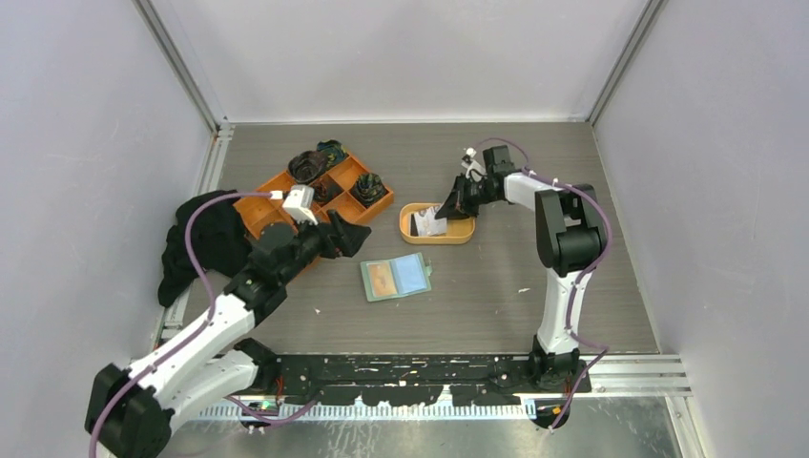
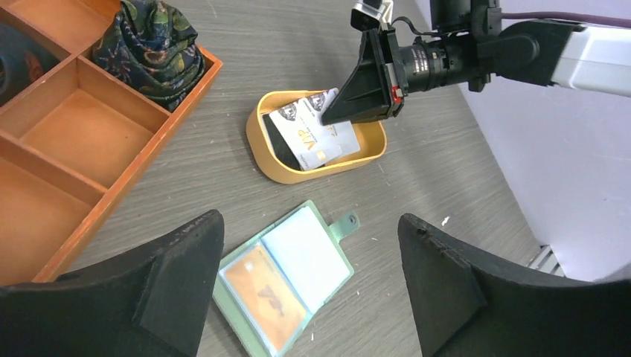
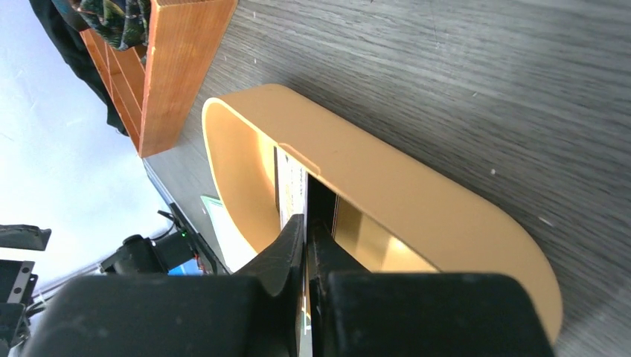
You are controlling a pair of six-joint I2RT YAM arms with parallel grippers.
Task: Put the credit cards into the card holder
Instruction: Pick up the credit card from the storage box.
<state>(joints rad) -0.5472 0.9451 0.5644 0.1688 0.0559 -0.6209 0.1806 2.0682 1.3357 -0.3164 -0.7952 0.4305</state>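
The green card holder point(image 1: 396, 278) lies open on the table, an orange card point(image 2: 260, 294) in its left pocket and a pale pocket on the right. My left gripper point(image 1: 348, 236) hovers open just left of it, and the left wrist view looks down on the card holder point(image 2: 286, 271) between the spread fingers of the left gripper point(image 2: 309, 219). Credit cards point(image 1: 431, 222) sit in an oval orange dish point(image 1: 458, 237). My right gripper point(image 1: 448, 212) reaches into the dish and is shut on the edge of a white credit card point(image 2: 309, 134). The right wrist view shows the right gripper point(image 3: 306, 222) pinching that card point(image 3: 290, 190).
An orange compartment tray point(image 1: 277, 181) with rolled dark fabrics point(image 2: 152, 41) stands at the back left, close to the left arm. A black cloth point(image 1: 205, 239) lies by the left wall. The dish wall point(image 3: 409, 193) rises right beside the right fingers.
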